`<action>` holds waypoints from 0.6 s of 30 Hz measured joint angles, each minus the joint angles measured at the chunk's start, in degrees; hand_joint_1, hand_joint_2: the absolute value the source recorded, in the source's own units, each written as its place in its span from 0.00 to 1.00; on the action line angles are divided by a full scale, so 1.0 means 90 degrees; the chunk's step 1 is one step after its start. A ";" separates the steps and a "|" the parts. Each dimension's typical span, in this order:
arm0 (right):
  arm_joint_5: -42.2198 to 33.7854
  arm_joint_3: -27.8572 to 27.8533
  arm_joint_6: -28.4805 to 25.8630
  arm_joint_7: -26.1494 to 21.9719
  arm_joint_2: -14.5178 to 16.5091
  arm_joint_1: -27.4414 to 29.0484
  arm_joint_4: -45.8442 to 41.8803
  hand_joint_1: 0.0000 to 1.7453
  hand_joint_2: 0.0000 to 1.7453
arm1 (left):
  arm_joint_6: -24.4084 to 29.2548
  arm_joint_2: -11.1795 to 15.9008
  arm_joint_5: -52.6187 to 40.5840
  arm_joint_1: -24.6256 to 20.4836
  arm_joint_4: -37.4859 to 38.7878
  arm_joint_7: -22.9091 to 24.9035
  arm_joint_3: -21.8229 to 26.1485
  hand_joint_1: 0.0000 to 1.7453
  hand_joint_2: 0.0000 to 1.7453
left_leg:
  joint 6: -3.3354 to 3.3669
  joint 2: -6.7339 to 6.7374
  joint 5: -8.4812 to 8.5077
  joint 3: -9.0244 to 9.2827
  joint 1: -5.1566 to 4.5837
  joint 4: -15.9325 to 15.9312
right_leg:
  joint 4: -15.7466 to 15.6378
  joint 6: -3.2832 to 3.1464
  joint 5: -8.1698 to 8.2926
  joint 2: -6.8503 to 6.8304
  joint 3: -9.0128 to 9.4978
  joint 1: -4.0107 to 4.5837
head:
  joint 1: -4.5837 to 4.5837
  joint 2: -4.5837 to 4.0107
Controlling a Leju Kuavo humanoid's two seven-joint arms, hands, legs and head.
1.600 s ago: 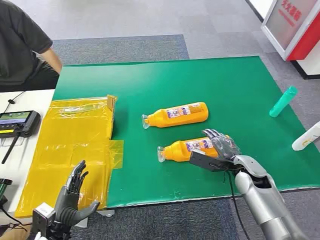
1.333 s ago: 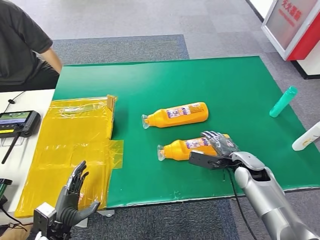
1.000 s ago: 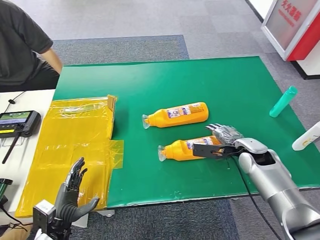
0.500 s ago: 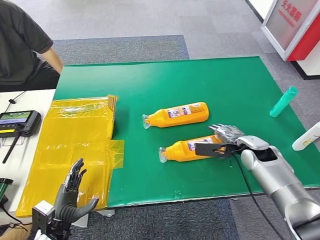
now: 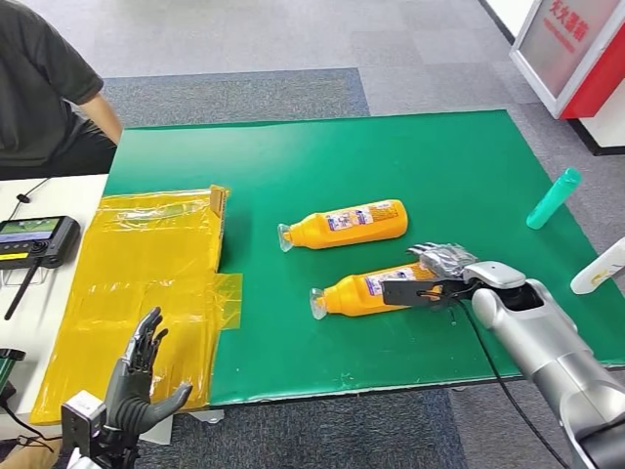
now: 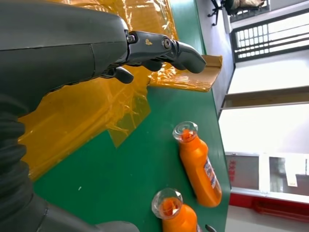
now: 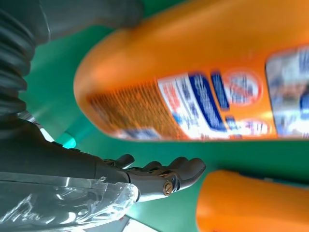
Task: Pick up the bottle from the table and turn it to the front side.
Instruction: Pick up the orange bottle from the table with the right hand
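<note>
Since the earliest frame the right hand [image 5: 435, 277] has slid a little to the right along the near orange bottle [image 5: 361, 292], its thumb now at the near side of the base and its fingers curved over the far side of the base; whether it truly clamps the bottle I cannot tell. The bottle itself has barely shifted. It lies flat on the green mat [image 5: 472, 176], long axis left to right, clear cap pointing left, base at the hand. A second orange bottle [image 5: 344, 224] lies just beyond it, roughly parallel. The left hand [image 5: 137, 381] hangs released, fingers spread, near the yellow plastic sheet [image 5: 140, 283]. A teal bottle [image 5: 553, 197] lies far right, a white bottle [image 5: 599, 267] near it.
</note>
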 joint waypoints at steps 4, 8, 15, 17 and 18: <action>-0.0083 0.0113 0.0141 -0.0076 -0.0004 -0.0082 0.0100 1.00 1.00 | 0.0037 0.0012 0.0026 -0.0004 0.0000 0.0000 -0.0015 0.00 1.00 | 0.0000 0.0000 0.0000 0.0000 0.0000 0.0000 | 0.0000 0.0000 0.0000 0.0000 0.0000 0.0000 | 0.0000 0.0000; -0.0156 0.0237 0.0225 -0.0125 -0.0025 -0.0194 0.0191 1.00 1.00 | 0.0050 0.0028 0.0035 -0.0006 0.0000 0.0000 -0.0027 0.00 1.00 | 0.0000 0.0000 0.0000 0.0001 0.0000 0.0000 | -0.0001 0.0000 0.0000 0.0000 0.0001 -0.0001 | -0.0001 0.0000; -0.0180 0.0372 0.0232 -0.0150 -0.0036 -0.0294 0.0298 1.00 1.00 | 0.0053 0.0035 0.0036 -0.0008 0.0000 0.0000 -0.0062 0.00 1.00 | 0.0000 0.0000 0.0000 0.0002 0.0000 0.0000 | -0.0001 0.0000 0.0000 0.0000 0.0001 -0.0001 | 0.0000 0.0000; -0.0191 0.0395 0.0235 -0.0154 -0.0038 -0.0308 0.0318 1.00 1.00 | 0.0053 0.0035 0.0040 -0.0009 0.0000 0.0000 -0.0066 0.00 1.00 | 0.0000 0.0000 0.0000 0.0002 0.0000 0.0000 | -0.0001 0.0000 0.0000 0.0000 0.0002 -0.0001 | -0.0001 0.0000; -0.0202 0.0406 0.0238 -0.0155 -0.0038 -0.0313 0.0327 1.00 1.00 | 0.0054 0.0036 0.0043 -0.0009 0.0000 0.0000 -0.0067 0.00 1.00 | 0.0000 0.0000 0.0000 0.0003 0.0000 0.0000 | -0.0001 0.0000 0.0000 0.0000 0.0002 -0.0001 | -0.0001 0.0000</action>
